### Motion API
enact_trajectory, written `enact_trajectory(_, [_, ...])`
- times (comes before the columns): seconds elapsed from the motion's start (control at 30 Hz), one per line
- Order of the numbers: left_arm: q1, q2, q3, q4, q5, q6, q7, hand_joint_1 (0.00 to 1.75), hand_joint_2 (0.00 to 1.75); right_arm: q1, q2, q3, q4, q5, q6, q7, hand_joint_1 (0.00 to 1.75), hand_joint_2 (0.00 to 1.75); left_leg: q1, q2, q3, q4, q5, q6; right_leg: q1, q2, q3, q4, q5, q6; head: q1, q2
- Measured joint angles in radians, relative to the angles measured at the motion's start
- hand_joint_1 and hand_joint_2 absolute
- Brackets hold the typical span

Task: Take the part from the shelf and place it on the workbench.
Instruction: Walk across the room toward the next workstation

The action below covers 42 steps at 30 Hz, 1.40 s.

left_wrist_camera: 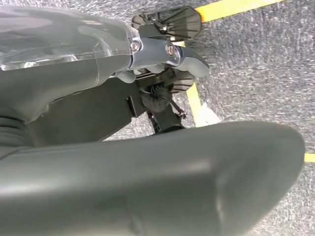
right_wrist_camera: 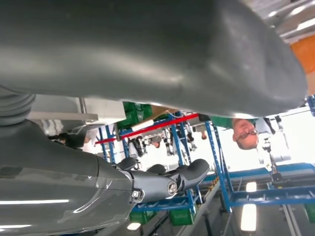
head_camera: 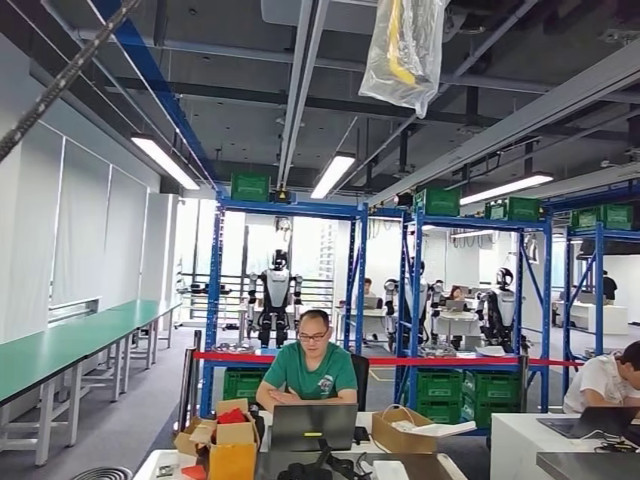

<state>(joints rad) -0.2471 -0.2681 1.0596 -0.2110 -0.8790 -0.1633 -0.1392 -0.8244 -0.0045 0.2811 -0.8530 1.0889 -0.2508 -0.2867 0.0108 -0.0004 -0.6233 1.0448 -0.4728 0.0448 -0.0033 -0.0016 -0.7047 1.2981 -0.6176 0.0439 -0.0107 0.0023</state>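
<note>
Blue steel shelves [head_camera: 355, 215] stand across the far side of the hall, with green bins [head_camera: 441, 385] on their lower level and more on top. I cannot pick out the part among them. Long green-topped workbenches [head_camera: 60, 345] run along the left wall. My left hand [left_wrist_camera: 148, 147] hangs over grey floor, its fingers [left_wrist_camera: 167, 51] apart from the thick thumb and nothing in it. My right hand [right_wrist_camera: 111, 187] is raised toward the shelves; its fingers [right_wrist_camera: 185, 174] are stretched out and empty.
A person sits at a laptop [head_camera: 313, 425] on the desk just ahead, beside cardboard boxes [head_camera: 226, 440]. Red barrier tape [head_camera: 392, 360] spans the shelves. Other humanoid robots [head_camera: 275, 295] stand behind. A second person [head_camera: 607, 380] works at right. A yellow line [left_wrist_camera: 230, 7] marks the floor.
</note>
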Motion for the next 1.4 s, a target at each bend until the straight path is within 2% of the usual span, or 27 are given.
enact_trajectory(0.03, [0.000, 0.000, 0.000, 0.000, 0.000, 0.000, 0.000, 0.00, 0.00, 0.001, 0.000, 0.000, 0.000, 0.000, 0.000, 0.000, 0.00, 0.00, 0.000, 0.000, -0.003, 0.000, 0.004, -0.001, 0.000, 0.000, 0.030, -0.043, 0.023, 0.000, 0.000, 0.000])
enact_trajectory(0.1, [0.000, 0.000, 0.000, 0.000, -0.001, 0.000, 0.000, 0.00, 0.00, -0.002, 0.000, 0.000, -0.001, 0.000, 0.000, 0.000, 0.00, 0.00, -0.001, 0.000, -0.007, 0.000, 0.010, -0.006, 0.001, 0.001, 0.116, -0.186, 0.080, -0.003, 0.000, 0.000])
enact_trajectory(0.13, [-0.001, 0.000, 0.000, 0.000, -0.001, 0.000, 0.000, 0.00, 0.00, -0.005, 0.000, 0.000, -0.002, -0.001, 0.000, 0.000, 0.00, 0.00, -0.001, -0.001, -0.009, 0.000, 0.013, -0.011, 0.003, 0.002, 0.145, -0.240, 0.099, -0.007, 0.000, 0.000])
enact_trajectory(0.17, [-0.001, 0.000, 0.000, 0.000, -0.001, 0.000, 0.000, 0.00, 0.00, -0.007, -0.001, 0.000, -0.002, -0.001, 0.000, 0.000, 0.00, 0.00, -0.002, 0.000, -0.012, 0.000, 0.017, -0.016, 0.006, 0.004, 0.158, -0.270, 0.107, -0.010, 0.000, 0.000])
enact_trajectory(0.23, [-0.001, -0.001, 0.000, 0.000, -0.001, 0.000, 0.000, 0.00, 0.00, -0.008, -0.001, 0.001, -0.002, -0.002, 0.000, 0.000, 0.00, 0.00, 0.000, 0.000, -0.018, -0.001, 0.027, -0.029, 0.010, 0.005, 0.156, -0.281, 0.112, -0.017, 0.000, 0.000])
enact_trajectory(0.3, [0.000, -0.001, 0.000, 0.000, -0.001, 0.000, 0.000, 0.00, 0.00, -0.011, 0.000, 0.001, -0.003, -0.002, 0.000, 0.000, 0.00, 0.00, 0.000, -0.002, -0.027, 0.008, 0.014, -0.039, 0.007, 0.001, 0.154, -0.296, 0.122, -0.032, 0.000, 0.000])
enact_trajectory(0.33, [0.000, -0.001, 0.000, 0.000, -0.001, 0.000, 0.000, 0.00, 0.00, -0.013, 0.001, 0.001, -0.003, -0.002, 0.000, 0.000, 0.00, 0.00, -0.001, -0.002, -0.039, 0.034, -0.011, -0.041, 0.005, -0.001, 0.151, -0.303, 0.128, -0.041, 0.000, 0.000])
enact_trajectory(0.4, [-0.001, 0.000, 0.000, 0.000, -0.001, 0.000, 0.000, 0.00, 0.00, -0.014, 0.002, 0.001, -0.004, -0.002, 0.002, 0.000, 0.00, 0.00, -0.002, -0.003, -0.081, 0.145, -0.086, -0.044, 0.004, -0.003, 0.137, -0.308, 0.141, -0.054, 0.000, 0.000])
enact_trajectory(0.43, [0.000, 0.000, 0.000, 0.000, -0.001, 0.000, 0.000, 0.00, 0.00, -0.013, 0.002, 0.001, -0.003, -0.002, 0.003, 0.000, 0.00, 0.00, -0.002, -0.003, -0.102, 0.210, -0.118, -0.045, 0.005, -0.003, 0.129, -0.306, 0.145, -0.056, 0.000, 0.000])
enact_trajectory(0.47, [0.001, 0.000, 0.000, 0.000, -0.001, 0.000, 0.000, 0.00, 0.00, -0.011, 0.002, 0.002, -0.003, -0.002, 0.004, 0.000, 0.00, 0.00, -0.002, -0.003, -0.113, 0.256, -0.135, -0.046, 0.006, -0.004, 0.121, -0.304, 0.150, -0.057, 0.000, 0.000])
enact_trajectory(0.5, [0.001, 0.000, 0.000, 0.000, -0.001, 0.000, 0.000, 0.00, 0.00, -0.009, 0.002, 0.002, -0.003, -0.001, 0.006, 0.000, 0.00, 0.00, -0.002, -0.003, -0.109, 0.269, -0.135, -0.046, 0.007, -0.004, 0.113, -0.300, 0.153, -0.056, 0.000, 0.000])
enact_trajectory(0.53, [0.001, 0.000, 0.000, 0.000, -0.001, 0.000, 0.000, 0.00, 0.00, -0.009, 0.002, 0.002, -0.003, -0.001, 0.006, 0.000, 0.00, 0.00, -0.002, -0.003, -0.087, 0.241, -0.117, -0.046, 0.007, -0.003, 0.106, -0.295, 0.155, -0.055, 0.000, 0.000])
enact_trajectory(0.6, [-0.001, 0.000, 0.000, 0.000, -0.001, 0.000, 0.000, 0.00, 0.00, -0.011, 0.002, 0.003, -0.003, -0.002, 0.006, 0.000, 0.00, 0.00, -0.002, -0.003, -0.011, 0.117, -0.064, -0.042, 0.008, -0.003, 0.093, -0.283, 0.157, -0.053, 0.000, 0.000])
enact_trajectory(0.67, [-0.002, 0.001, 0.000, 0.000, -0.001, -0.001, 0.000, 0.00, 0.00, -0.014, 0.002, 0.004, -0.003, -0.002, 0.007, 0.000, 0.00, 0.00, -0.003, -0.004, 0.033, 0.026, -0.035, -0.037, 0.010, -0.002, 0.078, -0.269, 0.160, -0.045, 0.000, 0.000])
enact_trajectory(0.77, [-0.001, 0.001, 0.000, 0.000, -0.001, -0.002, 0.000, 0.00, 0.00, -0.014, 0.001, 0.005, -0.004, -0.003, 0.007, 0.001, 0.00, 0.00, -0.005, -0.005, 0.028, 0.008, -0.029, -0.023, 0.010, -0.002, 0.061, -0.263, 0.168, -0.027, 0.000, 0.000])
enact_trajectory(0.8, [-0.001, 0.001, 0.000, 0.000, -0.001, -0.003, 0.000, 0.00, 0.00, -0.014, 0.001, 0.006, -0.004, -0.003, 0.007, 0.001, 0.00, 0.00, -0.004, -0.004, 0.025, 0.006, -0.024, -0.016, 0.009, -0.001, 0.057, -0.256, 0.159, -0.022, 0.000, 0.000])
enact_trajectory(0.87, [-0.002, 0.000, 0.000, 0.000, -0.001, -0.003, 0.000, 0.00, 0.00, -0.015, -0.001, 0.007, -0.003, -0.003, 0.007, 0.001, 0.00, 0.00, -0.001, -0.002, 0.017, 0.002, -0.012, -0.002, 0.005, -0.001, 0.035, -0.193, 0.103, -0.012, 0.000, 0.000])
enact_trajectory(0.93, [-0.003, 0.000, 0.001, 0.000, -0.001, -0.003, 0.000, 0.00, 0.00, -0.013, -0.003, 0.008, -0.002, -0.003, 0.008, 0.001, 0.00, 0.00, -0.002, 0.000, 0.006, 0.002, -0.002, 0.003, 0.002, -0.001, -0.004, -0.066, 0.027, -0.004, 0.000, 0.000])
enact_trajectory(0.97, [-0.003, 0.001, 0.001, 0.000, -0.001, -0.003, 0.000, 0.00, 0.00, -0.011, -0.004, 0.008, -0.002, -0.003, 0.008, 0.001, 0.00, 0.00, -0.002, 0.000, 0.000, 0.003, 0.003, 0.004, 0.001, -0.001, -0.018, -0.012, 0.003, -0.001, 0.000, 0.000])
enact_trajectory(1.0, [-0.003, 0.001, 0.001, 0.000, -0.001, -0.003, 0.000, 0.00, 0.00, -0.009, -0.005, 0.009, -0.001, -0.003, 0.008, 0.001, 0.00, 0.00, -0.002, 0.000, -0.007, 0.003, 0.008, 0.003, 0.000, -0.001, -0.017, 0.011, -0.004, 0.001, 0.000, 0.000])
enact_trajectory(1.03, [-0.002, 0.001, 0.001, 0.000, -0.001, -0.003, 0.000, 0.00, 0.00, -0.008, -0.006, 0.009, -0.001, -0.003, 0.008, 0.001, 0.00, 0.00, -0.002, 0.000, -0.013, 0.003, 0.013, 0.002, -0.001, -0.001, 0.004, -0.006, 0.007, 0.002, 0.000, 0.000])
enact_trajectory(1.13, [-0.003, 0.001, 0.001, 0.000, -0.001, -0.003, 0.000, 0.00, 0.00, -0.013, -0.006, 0.010, -0.003, -0.004, 0.008, 0.001, 0.00, 0.00, -0.003, 0.000, -0.024, 0.003, 0.026, -0.006, 0.001, 0.001, 0.133, -0.213, 0.080, -0.003, 0.000, 0.000])
enact_trajectory(1.17, [-0.004, 0.001, 0.001, 0.000, -0.001, -0.003, 0.000, 0.00, 0.00, -0.016, -0.006, 0.011, -0.003, -0.005, 0.008, 0.001, 0.00, 0.00, -0.003, 0.000, -0.026, 0.003, 0.030, -0.011, 0.003, 0.002, 0.160, -0.263, 0.094, -0.007, 0.000, 0.000])
enact_trajectory(1.23, [-0.004, 0.001, 0.001, 0.000, -0.002, -0.003, 0.000, 0.00, 0.00, -0.017, -0.007, 0.011, -0.004, -0.006, 0.007, 0.001, 0.00, 0.00, -0.002, 0.000, -0.032, 0.002, 0.040, -0.023, 0.009, 0.004, 0.169, -0.288, 0.099, -0.016, 0.000, 0.000])
enact_trajectory(1.3, [-0.003, 0.001, 0.001, 0.000, -0.002, -0.003, 0.000, 0.00, 0.00, -0.018, -0.007, 0.011, -0.004, -0.008, 0.007, 0.001, 0.00, 0.00, -0.001, -0.002, -0.036, 0.003, 0.041, -0.034, 0.010, 0.002, 0.163, -0.294, 0.113, -0.031, 0.000, 0.000])
enact_trajectory(1.33, [-0.002, 0.001, 0.001, 0.000, -0.002, -0.003, 0.000, 0.00, 0.00, -0.019, -0.006, 0.012, -0.004, -0.008, 0.007, 0.001, 0.00, 0.00, -0.001, -0.002, -0.042, 0.015, 0.026, -0.038, 0.008, 0.000, 0.159, -0.298, 0.122, -0.040, 0.000, 0.000])
enact_trajectory(1.4, [-0.003, 0.001, 0.002, 0.000, -0.003, -0.003, 0.000, 0.00, 0.00, -0.022, -0.005, 0.012, -0.004, -0.009, 0.007, 0.001, 0.00, 0.00, -0.001, -0.003, -0.070, 0.096, -0.047, -0.042, 0.005, -0.004, 0.145, -0.303, 0.139, -0.053, 0.000, 0.000])
